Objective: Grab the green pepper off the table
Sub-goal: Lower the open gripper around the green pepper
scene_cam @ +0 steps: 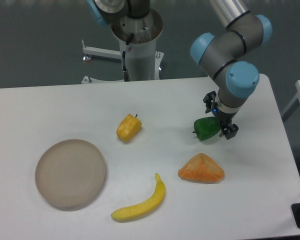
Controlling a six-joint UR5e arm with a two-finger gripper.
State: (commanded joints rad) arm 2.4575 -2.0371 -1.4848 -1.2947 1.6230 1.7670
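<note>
Right of centre on the table (50, 105): the green pepper (205, 129), glossy, lying on its side with the short dark stem pointing left. Overlapped in view on its right end by the gripper (223, 125), black fingers reaching down from the wrist above. The gripper is open and still above the pepper, not clamped on it; one dark fingertip visible just right of and below the pepper. The pepper rests on the white surface, and a faint shadow lies under it.

Directly above the gripper, the arm's blue-capped wrist joint (241, 80), with a second grey and blue joint up and to the left, and a silver tube running off the top edge.

Just below the pepper, apart from it, an orange wedge-shaped piece of fruit (201, 169), flat on the table. Well to the left of the pepper, a yellow-orange pepper (128, 127) with a small dark stem at its upper right. Lower down, a banana (141, 202) curving from lower left to upper right. Far left, a round beige plate (70, 172), well apart from everything else. At the back edge, behind the table, the robot's white pedestal (138, 50).
</note>
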